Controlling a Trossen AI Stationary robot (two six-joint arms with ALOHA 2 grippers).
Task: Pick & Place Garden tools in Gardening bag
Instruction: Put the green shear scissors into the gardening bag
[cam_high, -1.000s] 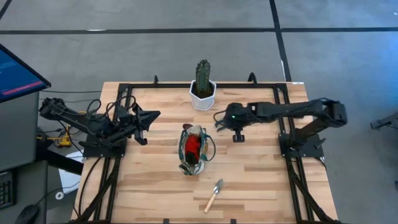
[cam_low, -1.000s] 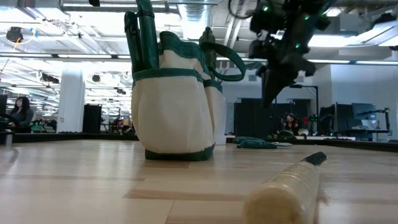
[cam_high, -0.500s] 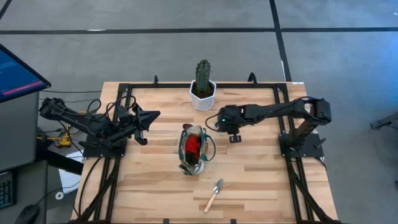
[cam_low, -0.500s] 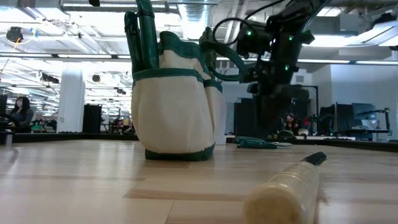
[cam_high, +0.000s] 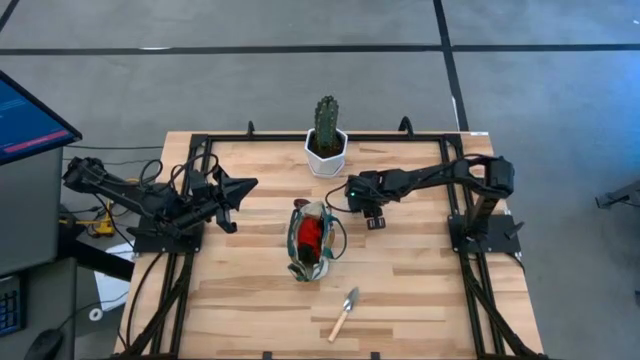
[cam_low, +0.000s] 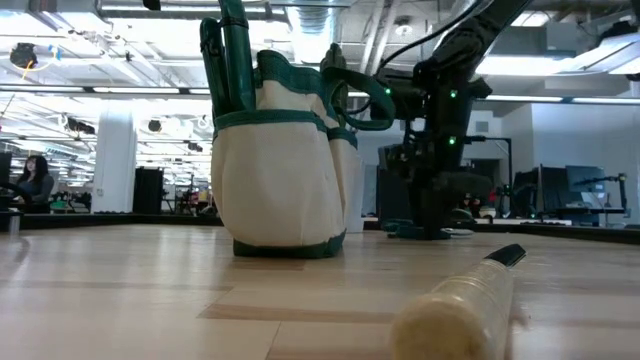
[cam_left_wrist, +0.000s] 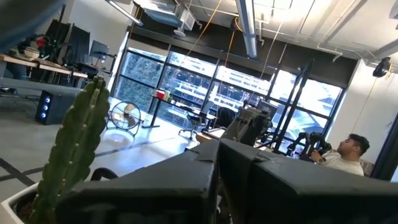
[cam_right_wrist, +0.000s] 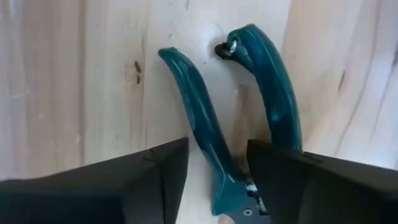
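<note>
The cream gardening bag (cam_high: 312, 242) with green trim stands upright at the table's middle, with a red tool (cam_high: 311, 234) inside it. In the low view a green handle (cam_low: 235, 60) sticks up from the bag (cam_low: 280, 170). Green-handled pruning shears (cam_right_wrist: 205, 118) lie flat on the table just far-right of the bag. My right gripper (cam_right_wrist: 217, 155) is open and points down over them, one finger on each side of the handles near the pivot. A wooden-handled trowel (cam_high: 346, 311) lies near the front edge. My left gripper (cam_high: 245, 184) waits shut at the table's left. My right gripper comes at the shears from above, pointing down, low over the table (cam_low: 432, 215). One handle (cam_right_wrist: 202, 134) runs through the gap between the fingers and the other (cam_right_wrist: 280, 118) passes under one finger (cam_right_wrist: 298, 180). I cannot tell whether the fingers touch the shears.
A green cactus in a white pot (cam_high: 327, 140) stands at the far edge, just behind my right gripper. The trowel's handle (cam_low: 460, 300) lies close in front of the low camera. Black frame rails run along the table's left and right sides.
My right gripper has come down from about the bag's middle height to just over the table, onto the shears, shifting slightly toward the bag. It has opened on the way. The shears, bag and trowel have stayed where they were.
</note>
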